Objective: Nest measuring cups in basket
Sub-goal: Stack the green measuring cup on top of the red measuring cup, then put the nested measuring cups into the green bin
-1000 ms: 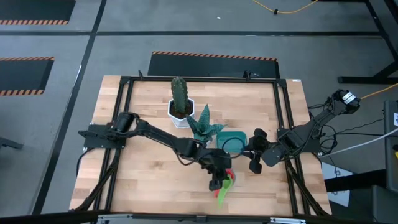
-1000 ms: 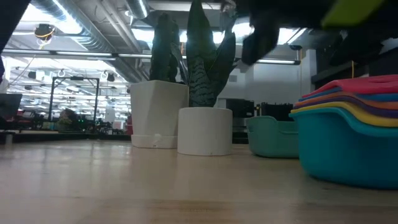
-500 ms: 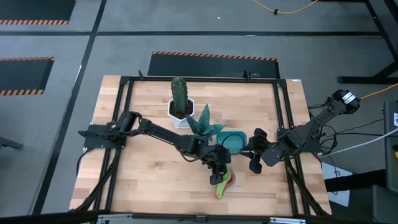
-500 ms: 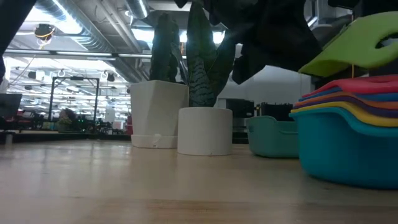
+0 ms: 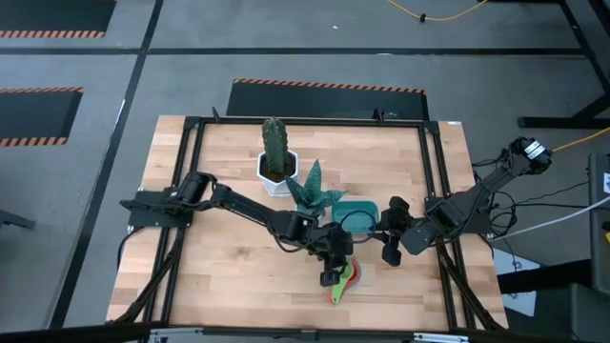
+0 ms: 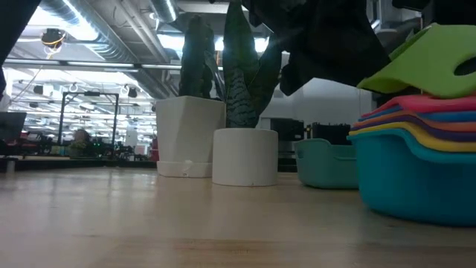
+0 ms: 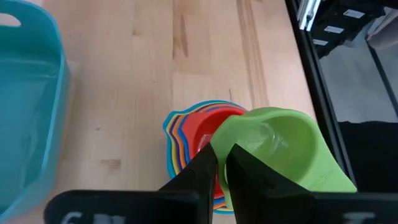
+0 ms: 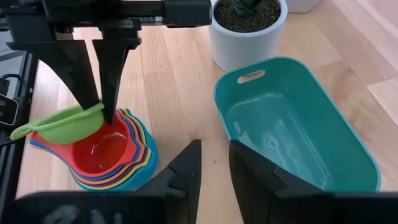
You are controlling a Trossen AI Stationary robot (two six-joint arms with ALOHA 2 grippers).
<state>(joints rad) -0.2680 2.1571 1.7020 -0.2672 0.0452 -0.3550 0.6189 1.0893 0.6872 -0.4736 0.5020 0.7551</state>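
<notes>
Green cup (image 8: 59, 127) lowered; left wrist view shows jaws astride rim

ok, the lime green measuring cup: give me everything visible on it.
The lime green plastic measuring cup is a glossy round bowl with a flat handle. It sits tilted and off-centre on the red top cup of the nested stack of measuring cups, not seated down into it. The left gripper has its fingers at the cup's rim, one inside and one outside, with only a narrow gap between them. The stack stands on the wooden table, beside the empty teal plastic basket, not in it.
</notes>
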